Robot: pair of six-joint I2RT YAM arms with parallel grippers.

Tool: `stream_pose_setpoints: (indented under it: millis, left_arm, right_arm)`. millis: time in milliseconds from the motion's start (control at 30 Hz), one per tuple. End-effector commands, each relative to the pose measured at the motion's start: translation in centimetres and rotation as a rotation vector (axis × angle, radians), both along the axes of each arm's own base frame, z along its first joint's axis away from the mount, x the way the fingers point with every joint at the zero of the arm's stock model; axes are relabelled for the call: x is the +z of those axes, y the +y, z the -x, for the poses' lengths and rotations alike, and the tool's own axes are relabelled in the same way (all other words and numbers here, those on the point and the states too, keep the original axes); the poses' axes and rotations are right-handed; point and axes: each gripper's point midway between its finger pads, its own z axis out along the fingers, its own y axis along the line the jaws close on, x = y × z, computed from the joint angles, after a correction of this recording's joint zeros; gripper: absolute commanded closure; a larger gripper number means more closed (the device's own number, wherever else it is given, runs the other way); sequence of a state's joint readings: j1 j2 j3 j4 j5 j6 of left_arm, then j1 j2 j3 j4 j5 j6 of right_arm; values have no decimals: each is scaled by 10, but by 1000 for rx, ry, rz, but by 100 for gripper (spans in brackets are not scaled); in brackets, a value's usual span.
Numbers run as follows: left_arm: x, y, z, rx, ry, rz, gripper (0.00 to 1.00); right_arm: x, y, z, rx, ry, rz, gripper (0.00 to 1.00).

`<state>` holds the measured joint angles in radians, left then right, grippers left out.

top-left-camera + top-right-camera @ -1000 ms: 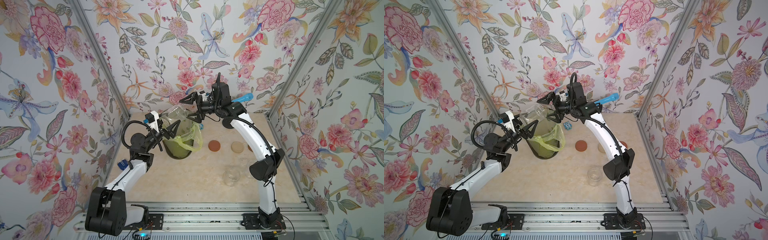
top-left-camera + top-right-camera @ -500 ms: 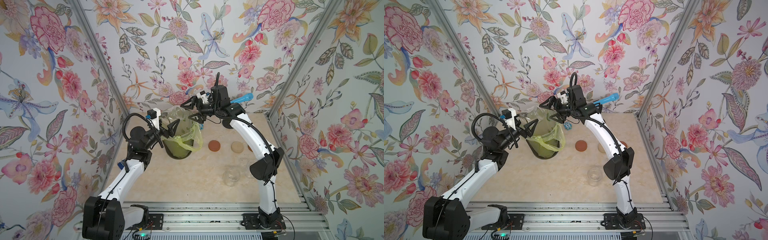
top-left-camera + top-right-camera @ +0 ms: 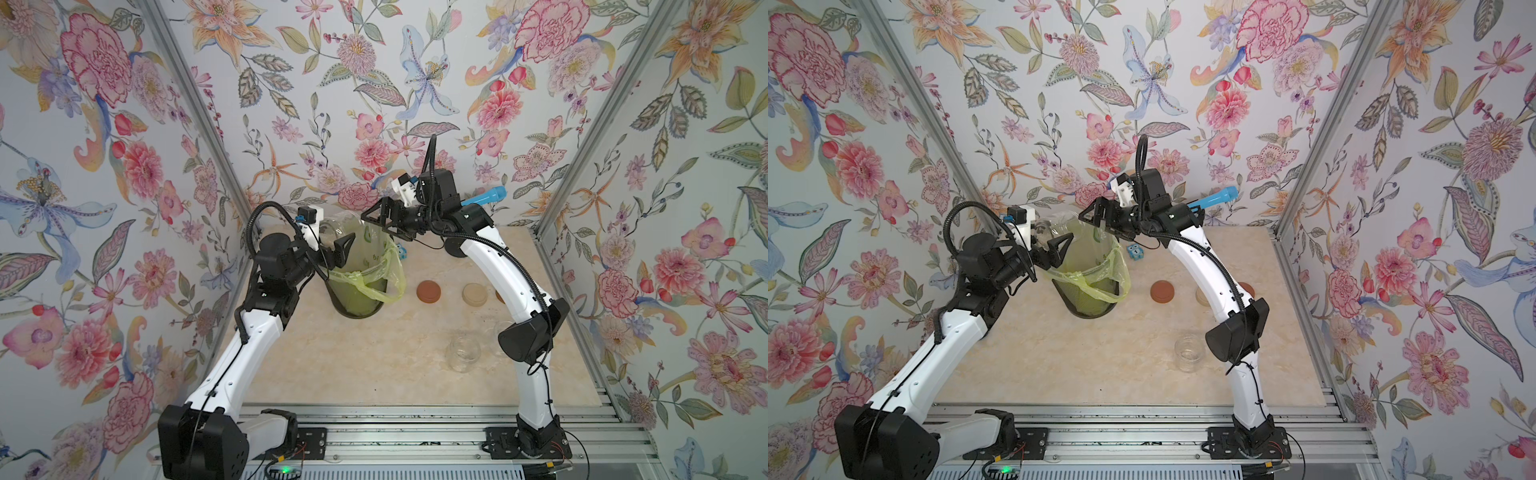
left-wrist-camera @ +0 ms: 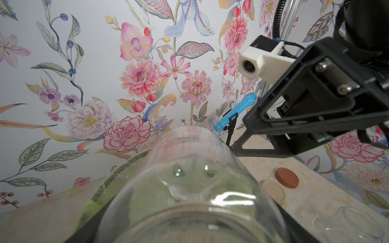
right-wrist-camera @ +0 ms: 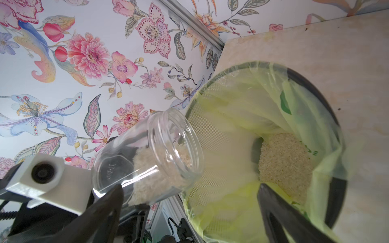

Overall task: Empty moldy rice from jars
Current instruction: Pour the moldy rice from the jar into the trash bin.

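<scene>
Left gripper [image 3: 337, 248] has the jar [image 5: 147, 160], mouth aimed at the bin [image 3: 357, 311]. Not all the rice is out.
The left gripper is clamped on the jar's base end. The jar's long axis runs from that claw toward the bin, mouth at the rim, lying close to level judging by the moldy rice [image 5: 156, 174] clumped along its low side wall. More of it lies at the bin's bottom. Right gripper [image 3: 376, 222] is spread wide and empty, above the bin's far rim, facing the mouth. The left arm owns the pour, and it likely needs a steeper tilt.
</scene>
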<state>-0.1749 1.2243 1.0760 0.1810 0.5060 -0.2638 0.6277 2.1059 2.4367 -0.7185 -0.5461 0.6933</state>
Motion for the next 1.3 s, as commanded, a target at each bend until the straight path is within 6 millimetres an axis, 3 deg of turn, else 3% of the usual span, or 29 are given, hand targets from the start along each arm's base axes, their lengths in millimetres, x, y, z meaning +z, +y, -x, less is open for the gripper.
stream_pose_setpoints:
  millis: [0, 267, 333, 433, 833, 1267]
  left_arm:
    - [27, 10, -5, 52, -40, -31, 100]
    - [27, 13, -14, 78, 62, -74, 100]
    - [26, 14, -16, 82, 93, -91, 100]
    - [27, 16, -18, 92, 134, -115, 100]
    - [36, 25, -13, 146, 266, -120, 100]
    - [31, 29, -13, 180, 471, -176, 100]
  right_arm:
    - [24, -13, 10, 2, -140, 49, 0]
    - [24, -24, 11, -2, -244, 141, 0]
    - [24, -15, 23, 28, -273, 160, 0]
    - [25, -18, 26, 29, -304, 185, 1]
    - [21, -20, 30, 36, -325, 215, 0]
    - [16, -18, 36, 39, -373, 268, 0]
